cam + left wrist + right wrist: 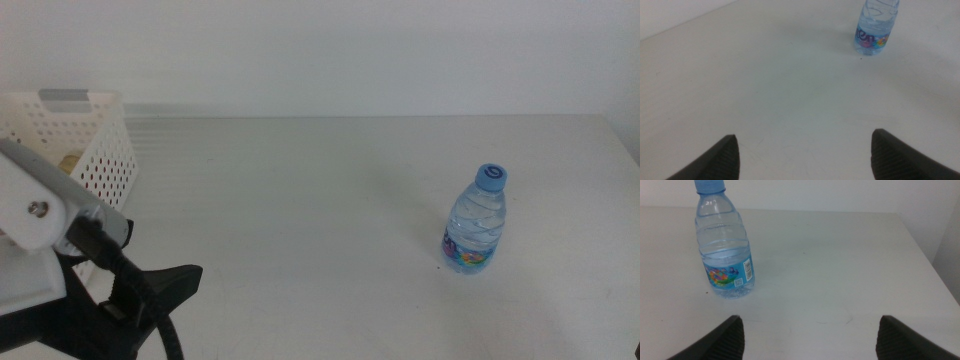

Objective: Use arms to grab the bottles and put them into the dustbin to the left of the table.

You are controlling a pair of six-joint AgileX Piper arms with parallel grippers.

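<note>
A small clear water bottle (477,222) with a blue cap stands upright on the right part of the white table (300,200). The white holed dustbin (95,150) sits at the far left, and something yellowish shows through its wall. My left gripper (178,283) is raised at the front left, just in front of the dustbin. In the left wrist view the left gripper (805,156) is open and empty, with the bottle (876,27) far ahead of it. My right gripper (810,337) is out of the middle view. It is open and empty, close to the bottle (726,250), which stands off to one side of the jaws.
The left arm's white body (35,215) and black cable fill the front left corner. The table's right edge (932,255) runs well to the right of the bottle. A plain white wall stands behind the table.
</note>
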